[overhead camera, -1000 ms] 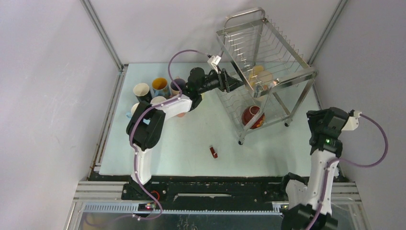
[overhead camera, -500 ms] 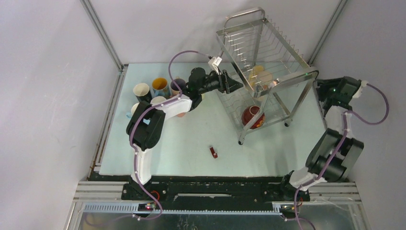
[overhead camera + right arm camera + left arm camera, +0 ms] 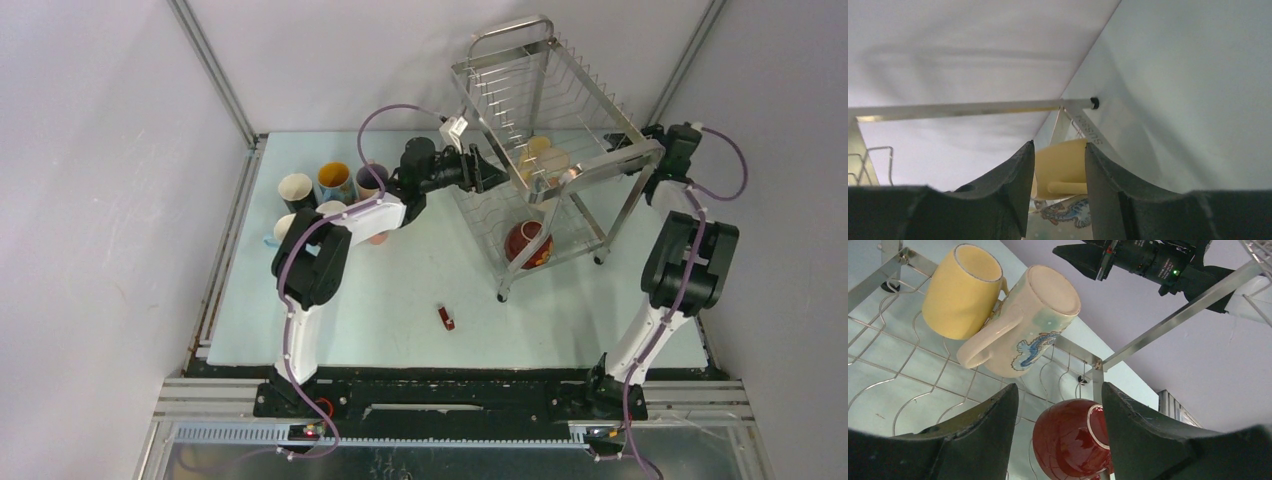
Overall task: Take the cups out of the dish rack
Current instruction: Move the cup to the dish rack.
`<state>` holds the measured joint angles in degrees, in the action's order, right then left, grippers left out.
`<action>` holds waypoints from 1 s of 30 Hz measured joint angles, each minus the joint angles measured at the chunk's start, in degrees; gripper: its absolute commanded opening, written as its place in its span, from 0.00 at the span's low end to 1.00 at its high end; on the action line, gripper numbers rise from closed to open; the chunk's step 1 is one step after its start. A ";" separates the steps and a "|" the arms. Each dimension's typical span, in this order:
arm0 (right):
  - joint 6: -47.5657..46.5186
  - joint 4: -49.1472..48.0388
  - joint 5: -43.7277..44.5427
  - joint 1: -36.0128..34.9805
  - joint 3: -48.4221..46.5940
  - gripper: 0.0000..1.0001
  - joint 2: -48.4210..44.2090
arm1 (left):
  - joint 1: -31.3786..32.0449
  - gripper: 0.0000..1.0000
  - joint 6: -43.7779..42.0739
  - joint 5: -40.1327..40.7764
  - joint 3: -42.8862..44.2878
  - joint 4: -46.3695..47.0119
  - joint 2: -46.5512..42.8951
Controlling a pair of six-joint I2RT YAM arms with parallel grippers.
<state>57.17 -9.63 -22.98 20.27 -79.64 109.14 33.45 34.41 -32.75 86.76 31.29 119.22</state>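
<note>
While both arms are stretched toward the dish rack (image 3: 603, 170), no cup is gripped by either.

Left tool (image 3: 497, 170): held at the rack's left side, level with the upper tier. Its fingers are spread wide and nothing is touched by them.

Lower tier of the rack: two cups are found here, leaned against each other on the wires. A yellow cup (image 3: 963, 290) lies farther from the left tool. A cream cup (image 3: 1033, 325) with a blue dragon print lies nearer, its handle turned toward the yellow cup.

Lower tier of the rack: one dark red cup (image 3: 1068, 440) is seen on its side near the pair, its pale rim showing.

Right tool (image 3: 650, 138): placed at the rack's right end, close to the top corner rail. Its fingers are parted by a moderate gap and nothing is pinched. Through that gap the yellow cup is seen in the right wrist view, inside the rack and beyond the fingertips.

Bench (image 3: 400, 290): a group of upright cups (image 3: 334, 180) is set well to the left of the rack, mouths up and close together. A small dark red fragment (image 3: 445, 318) is noted in front of the rack, apart from its legs.
</note>
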 measured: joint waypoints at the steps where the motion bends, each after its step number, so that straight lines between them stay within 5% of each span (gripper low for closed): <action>1: -0.24 0.09 -0.59 -0.96 -0.33 0.47 0.74 | 0.00 0.68 0.00 0.04 0.00 -0.37 0.17; 30: 1.51 -10.23 -19.67 -5.68 -0.98 0.42 11.85 | -0.87 0.68 -1.51 -0.02 0.04 -3.74 1.16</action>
<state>58.67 -19.86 -42.65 14.59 -80.62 120.99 32.58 32.91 -32.77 86.80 27.55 120.38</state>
